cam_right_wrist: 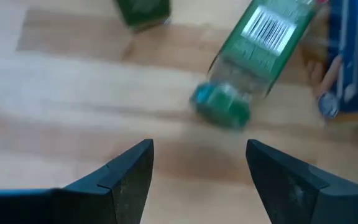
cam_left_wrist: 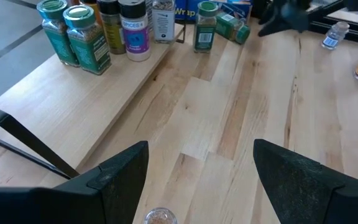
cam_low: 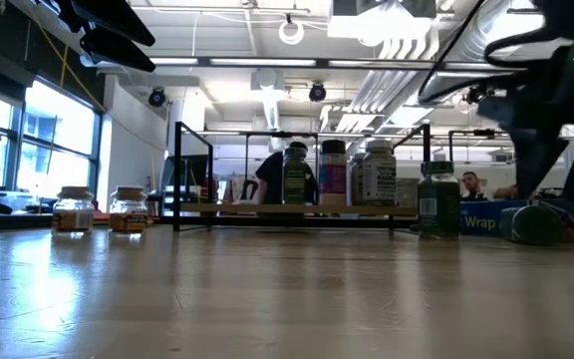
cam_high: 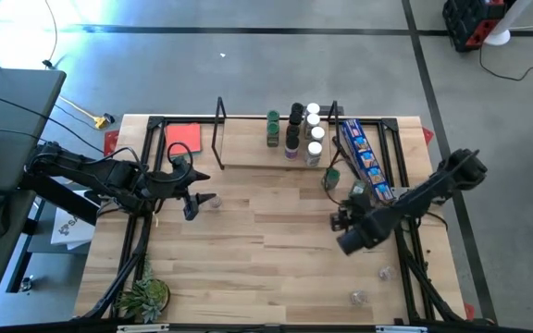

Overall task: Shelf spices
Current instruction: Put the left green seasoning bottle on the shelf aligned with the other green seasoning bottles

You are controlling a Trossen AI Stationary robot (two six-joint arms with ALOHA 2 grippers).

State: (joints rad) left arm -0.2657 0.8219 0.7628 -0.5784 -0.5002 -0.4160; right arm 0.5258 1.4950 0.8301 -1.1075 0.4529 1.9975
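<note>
Spice jars are seen partly shelved at this point in the job: a cluster of spices stands upright on the right half of the shelf, a low wooden rack at the table's far edge. One green-lidded jar lies toppled on the table just in front of the right gripper, beside the blue box of wrap. Its long axis is angled away from the fingers, lid end nearest them, and the fingers are held apart with nothing between them. The right arm is judged clearly the nearer to this jar; the next move appears to turn on closing across the jar's body rather than along its length.

The left gripper hovers over the table's left-centre, fingers also spread and empty, with a small clear jar directly below it. Another green jar stands upright off the shelf's right end. Two more small jars rest near the table's front right corner, well apart from both arms. A red card lies at the shelf's left.
</note>
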